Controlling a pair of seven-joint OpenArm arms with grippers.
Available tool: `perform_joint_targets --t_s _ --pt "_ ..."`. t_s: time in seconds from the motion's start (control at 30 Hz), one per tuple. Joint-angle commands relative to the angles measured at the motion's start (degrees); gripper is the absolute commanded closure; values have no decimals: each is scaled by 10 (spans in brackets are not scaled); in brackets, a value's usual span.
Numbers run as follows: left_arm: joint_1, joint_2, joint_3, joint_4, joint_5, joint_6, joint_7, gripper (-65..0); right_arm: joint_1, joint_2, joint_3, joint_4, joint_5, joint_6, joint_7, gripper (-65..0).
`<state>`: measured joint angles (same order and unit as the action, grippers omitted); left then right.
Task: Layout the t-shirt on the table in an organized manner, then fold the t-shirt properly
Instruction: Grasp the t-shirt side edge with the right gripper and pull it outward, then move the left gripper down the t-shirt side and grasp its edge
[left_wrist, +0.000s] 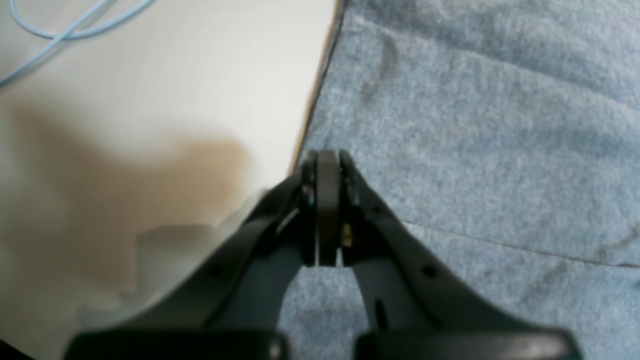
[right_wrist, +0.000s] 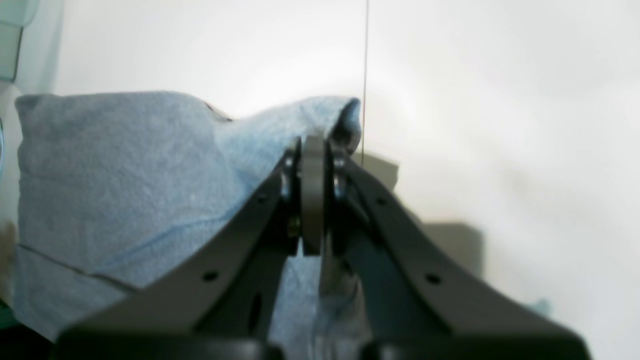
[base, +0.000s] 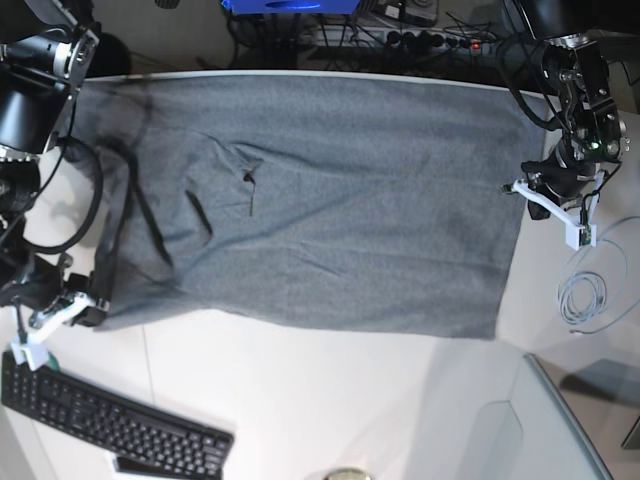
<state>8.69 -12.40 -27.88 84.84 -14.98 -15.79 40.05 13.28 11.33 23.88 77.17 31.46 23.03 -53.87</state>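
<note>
**Shirt spread wide, both hands at its edges**

Nearest the lower edge of the base view, a black keyboard is seen at the lower left on the white table, clear of the fabric. Just above it, at the left edge of the frame, the right hand is closed on the lower left corner of the t-shirt; in the right wrist view the jaws are pressed together with a raised ridge of grey cloth pinched at their tips, beside the thin dark seam line of the table.

Farther up, the shirt is laid out flat across the middle of the base view, with dark creases gathered toward its left side. At the right of the frame, the left hand sits at the shirt's right edge. In the left wrist view its jaws are shut at the border of the fabric; whether cloth is actually caught there cannot be told. A coil of pale cable lies on the table below that hand.

The far edge of the shirt runs along the table's upper rim. If it is pulled unevenly, cloth may slide over that rim. A thin pinch at either corner may slip under tension, and the creases at left may be folded in if not smoothed first. The cable could be snagged by a low sweep.
</note>
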Motion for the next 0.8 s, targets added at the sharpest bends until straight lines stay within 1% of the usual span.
perform_joint_targets --t_s 0.0,0.13,0.23,0.33,0.43,0.5,0.57,0.63,0.77 --pt "-6 -8 -2 9 -4 0 -10 0 7 8 2 31 12 2 -4 -6" --pt "-7 -8 -2 9 -4 0 -10 0 -32 -16 3 117 13 2 -42 -6" --pt "-8 -8 -2 9 -4 0 -10 0 -69 -43 2 162 13 19 -66 -6" --pt "-8 -8 -2 9 -4 0 -10 0 -108 -68 2 173 12 20 -86 -6" --pt "-10 -8 -3 9 -4 0 -10 0 -136 -85 2 168 12 21 -87 -6" --pt "-21 -9 -3 8 -4 0 -11 0 -147 -89 2 168 11 22 -86 -6" --pt "-42 -9 -3 -9 -4 0 -11 0 -153 -91 2 168 11 22 -72 -6" --pt "-79 -26 2 -47 -4 0 -11 0 -154 -89 2 168 11 22 -65 -6" --pt "-173 -56 5 -167 -4 0 -11 0 -151 -85 2 169 11 22 -63 -6"
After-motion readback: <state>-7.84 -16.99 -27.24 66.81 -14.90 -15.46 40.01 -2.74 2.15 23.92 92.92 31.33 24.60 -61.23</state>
